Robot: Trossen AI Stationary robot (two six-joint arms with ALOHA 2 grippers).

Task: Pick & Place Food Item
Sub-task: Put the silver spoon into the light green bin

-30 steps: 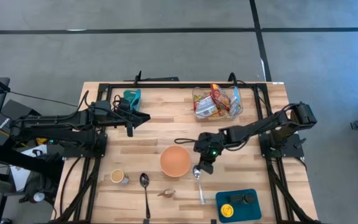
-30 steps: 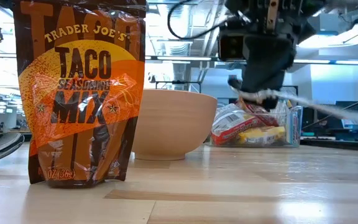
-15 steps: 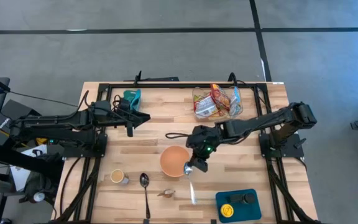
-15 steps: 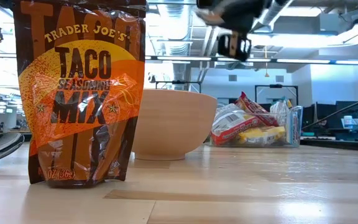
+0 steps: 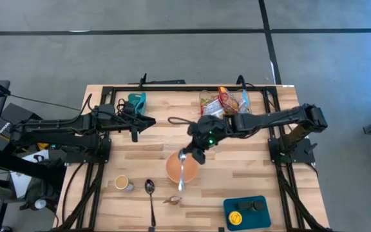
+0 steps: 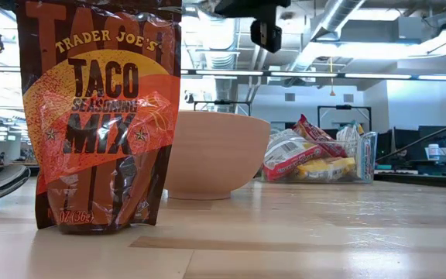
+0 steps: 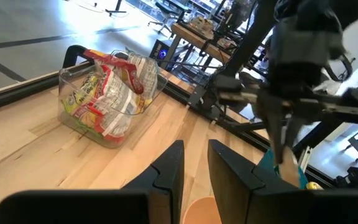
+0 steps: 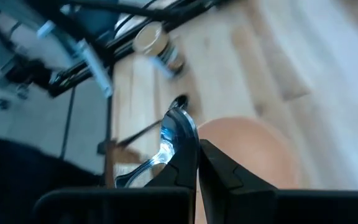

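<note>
My right gripper (image 5: 190,153) hangs above the tan bowl (image 5: 189,173), shut on a metal spoon (image 5: 181,175). The bowl also shows in the low view (image 6: 207,155) and past my right gripper's fingers (image 8: 247,149). A taco seasoning packet (image 6: 99,116) stands upright on its bottom edge close to the low camera. From above it is a small shape (image 5: 171,200) near the table's front edge. My left gripper (image 5: 137,126) waits at the table's left, its fingers (image 7: 194,163) a narrow gap apart with nothing between them. My right gripper pinches the spoon near its bowl end (image 8: 168,142) between its two fingers. The fingers slant down from the table's right side and lie across the spoon. The spoon is lifted clear, and its handle (image 5: 180,187) reaches out over the tan bowl toward the table's near edge.
A clear bin of snack packets (image 5: 224,104) stands at the far right. A second spoon (image 5: 150,193) and a small jar (image 5: 122,183) lie near the front left. A blue tray (image 5: 263,218) sits at the front right, a teal object (image 5: 136,101) at the far left.
My right gripper has risen and gone toward the table's left and far edges, turning as it went. The spoon has come up with it from just right of the bowl and now hangs over the bowl, its handle swung toward the near edge.
</note>
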